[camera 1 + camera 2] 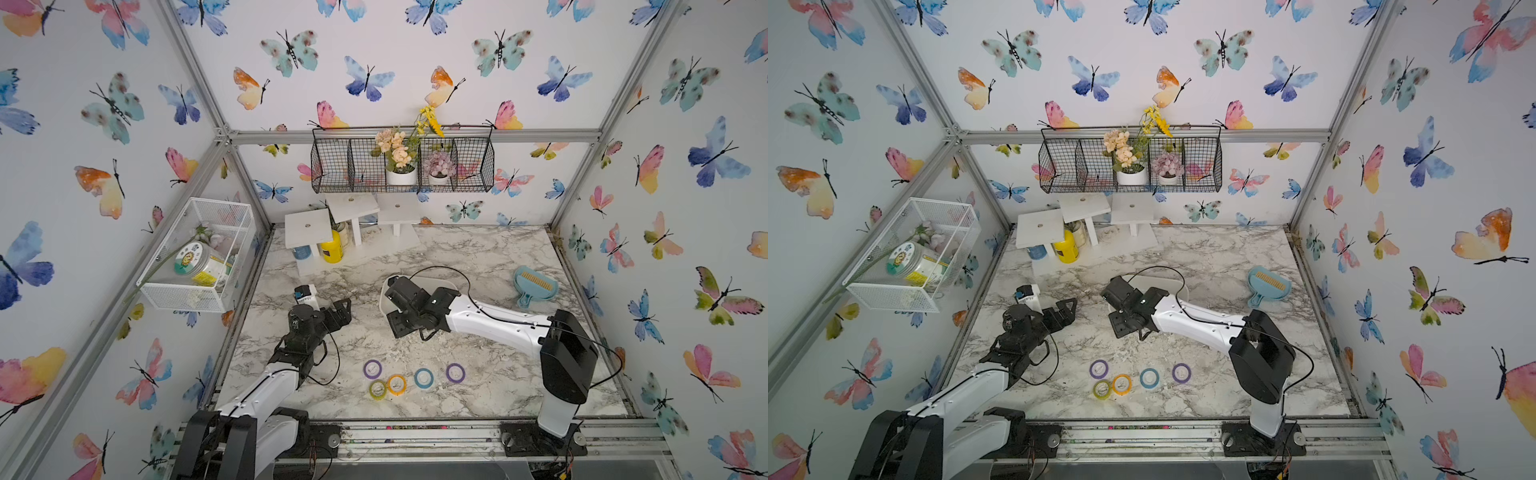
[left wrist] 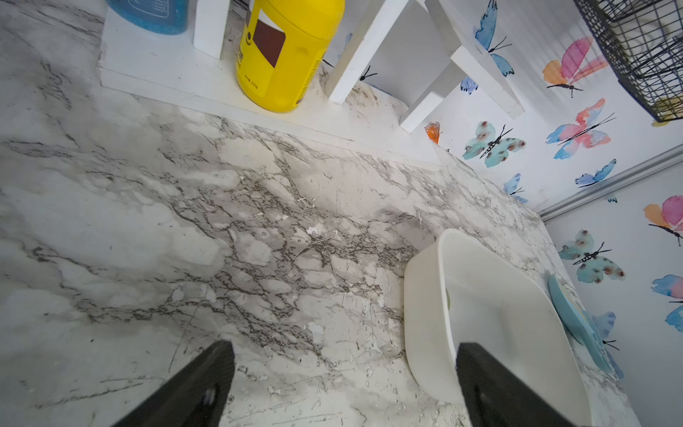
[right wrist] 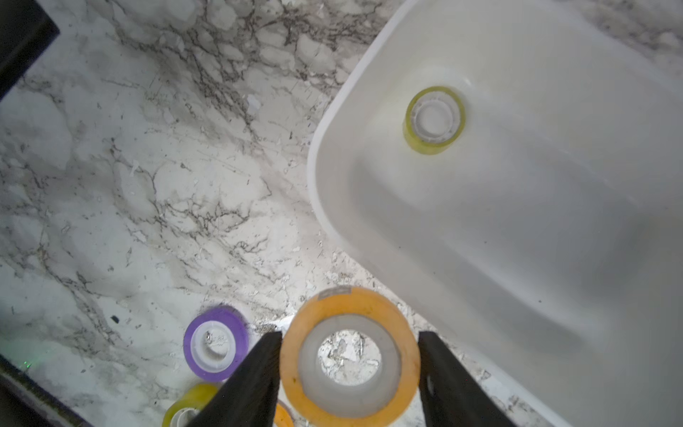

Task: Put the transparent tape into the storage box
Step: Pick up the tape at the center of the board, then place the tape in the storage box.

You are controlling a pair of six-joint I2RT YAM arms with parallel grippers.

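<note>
Butterfly wallpaper closes round a marble table (image 1: 498,257). The orange roll (image 3: 354,303) is in the right gripper (image 3: 349,336). Its two black fingers press on the outer wall from opposite sides, with the jaws about half apart, and marble shows through the roll's hole. The roll seems lifted, because the purple roll (image 3: 216,344) under it looks smaller. The box (image 3: 517,240) is just beside, its rounded corner near the orange roll. One yellow roll (image 3: 411,125) lies flat inside, close to that corner. The orange roll is not yet over the box.

To do this step well, I think the arm should carry the roll over the rim and well past it, toward the free floor of the box and not above the yellow roll. Then it should go low before letting go, so the roll lands flat and does not bounce out.

The left gripper (image 2: 343,347) has its jaws wide apart with nothing between them, near the box. Five rolls (image 1: 424,377) lie on the table in front.
</note>
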